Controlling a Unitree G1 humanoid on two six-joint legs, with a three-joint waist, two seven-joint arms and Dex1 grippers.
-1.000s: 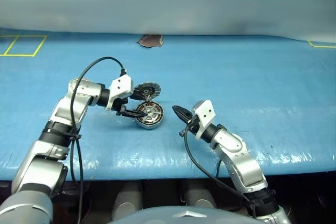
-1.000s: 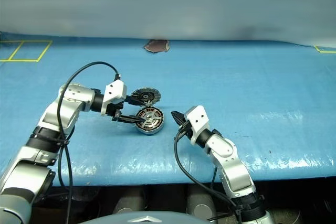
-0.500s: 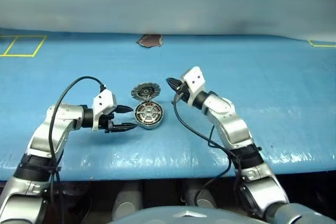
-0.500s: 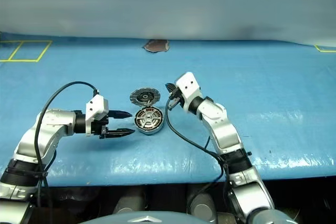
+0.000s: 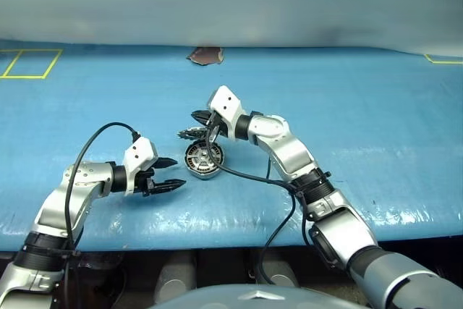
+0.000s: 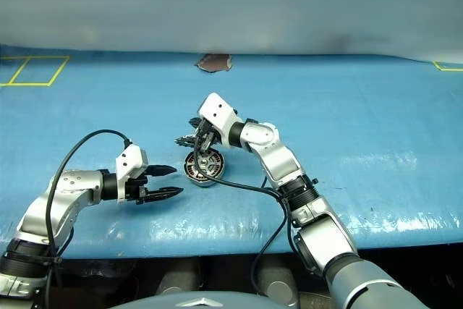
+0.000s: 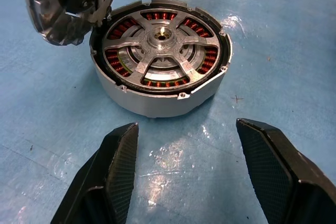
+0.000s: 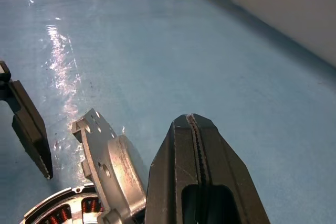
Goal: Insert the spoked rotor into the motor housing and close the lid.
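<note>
Blue sheeting covers the bench [image 5: 376, 121], with a pale wall behind its far edge. Yellow tape outlines [image 5: 29, 63] mark the far left corner, and a small brown patch [image 5: 206, 55] lies at the far edge near the middle.

Reaching in from the near edge, the right arm bends across toward the middle, its right gripper [image 6: 197, 125] pointing leftward just above the raised lid [image 5: 189, 133]. Its jaws are pressed together with nothing between them; in the right wrist view the closed fingers [image 8: 197, 177] sit right behind the lid's plain outer face.

Low over the near left part of the bench, the left arm lies nearly level, and the left gripper [image 5: 171, 174] points at the motor housing [image 7: 160, 80] from a short way off. Its jaws stand wide apart and hold nothing.

Near the middle of the bench sits the motor housing, a shallow silver puck. Inside it the spoked rotor [image 7: 160, 43] lies flat, copper windings showing between its spokes. At the housing's far side the lid is tilted up on its hinge, not yet shut.
</note>
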